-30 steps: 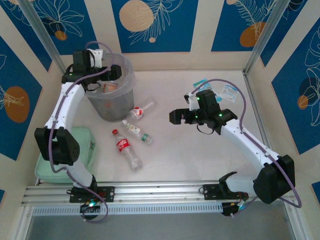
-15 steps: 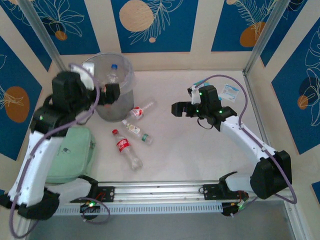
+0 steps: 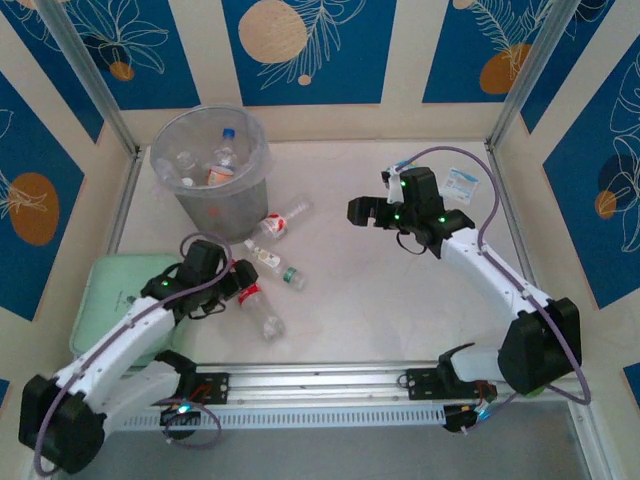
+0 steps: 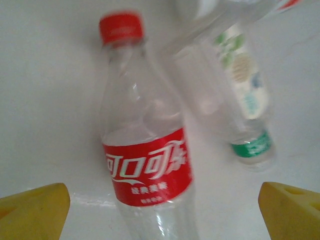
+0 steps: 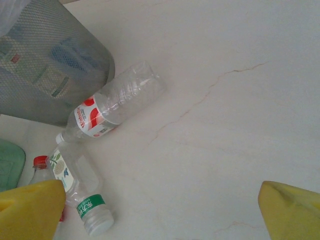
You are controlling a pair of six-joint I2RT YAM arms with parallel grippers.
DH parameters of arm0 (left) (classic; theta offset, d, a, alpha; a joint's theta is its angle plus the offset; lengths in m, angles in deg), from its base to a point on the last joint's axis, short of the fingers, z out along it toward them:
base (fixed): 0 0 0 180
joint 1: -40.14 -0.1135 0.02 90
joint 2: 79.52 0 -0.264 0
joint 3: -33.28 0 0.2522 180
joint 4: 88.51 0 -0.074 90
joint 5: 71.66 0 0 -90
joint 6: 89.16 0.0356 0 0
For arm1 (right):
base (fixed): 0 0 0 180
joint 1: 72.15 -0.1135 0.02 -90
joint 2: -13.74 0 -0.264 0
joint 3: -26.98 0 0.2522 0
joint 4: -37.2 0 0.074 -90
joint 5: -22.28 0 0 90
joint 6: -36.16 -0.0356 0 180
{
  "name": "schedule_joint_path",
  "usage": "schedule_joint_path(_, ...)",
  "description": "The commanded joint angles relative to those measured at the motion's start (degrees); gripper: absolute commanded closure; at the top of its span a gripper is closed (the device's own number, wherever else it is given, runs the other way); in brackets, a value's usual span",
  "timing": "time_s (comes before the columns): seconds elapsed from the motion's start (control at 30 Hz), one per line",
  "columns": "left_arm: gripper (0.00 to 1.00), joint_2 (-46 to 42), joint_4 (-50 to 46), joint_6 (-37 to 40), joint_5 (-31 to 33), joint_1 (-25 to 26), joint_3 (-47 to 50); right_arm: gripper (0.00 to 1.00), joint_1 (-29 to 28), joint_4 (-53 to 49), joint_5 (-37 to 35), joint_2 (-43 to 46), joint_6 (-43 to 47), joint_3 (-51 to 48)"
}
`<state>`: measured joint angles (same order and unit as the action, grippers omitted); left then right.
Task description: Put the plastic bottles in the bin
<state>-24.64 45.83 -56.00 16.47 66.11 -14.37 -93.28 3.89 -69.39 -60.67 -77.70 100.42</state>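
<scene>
Pick-up step: left end effector (image 4: pixel 161 212), spread wide, over the red-labelled clear plastic bottle (image 4: pixel 147 165); next, lower, clamp it, carry to the translucent grey round bin (image 3: pixel 210 215)

Left pincer (image 3: pixel 237 282) now over red-capped bottle (image 3: pixel 263 311)

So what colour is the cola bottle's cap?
Red. The cap of the cola bottle shows best in the left wrist view.
</scene>
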Motion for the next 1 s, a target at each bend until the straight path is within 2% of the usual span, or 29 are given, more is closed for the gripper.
schedule_joint_path(0.0, 0.04, 4.45, 7.98, -4.80, -2.44, 0.48, 0.58, 0.01, 0.94, -2.66, -2.37, 3.11, -1.19, -1.64)
schedule_joint_path(0.27, 0.16, 15.05, 13.83, -4.67, 0.13, 0.48, 2.34, 0.01, 3.80, -3.28, -1.25, 4.76, -1.37, -2.67)
schedule_joint_path(0.4, 0.28, 16.42, 12.92, -4.12, 1.91, 0.48, 1.22, 0.01, 3.90, -3.13, -1.06, 4.84, -1.10, -2.55)
schedule_joint_path(0.57, 0.45, 13.77, 9.80, -2.64, 8.18, 0.52, 0.21, 0.01, 3.98, -2.33, -0.14, 4.39, -1.76, -3.74)
schedule_joint_path(0.77, 0.49, 10.40, 1.35, 0.32, 11.64, 0.48, -4.19, 0.01, 3.99, -1.72, 0.88, 3.50, -2.16, -4.13)
schedule_joint_path(0.97, 0.58, -0.77, -13.77, 3.25, 24.47, 0.31, -10.54, 0.01, 4.24, -2.33, 0.05, 3.78, -1.14, -3.87)
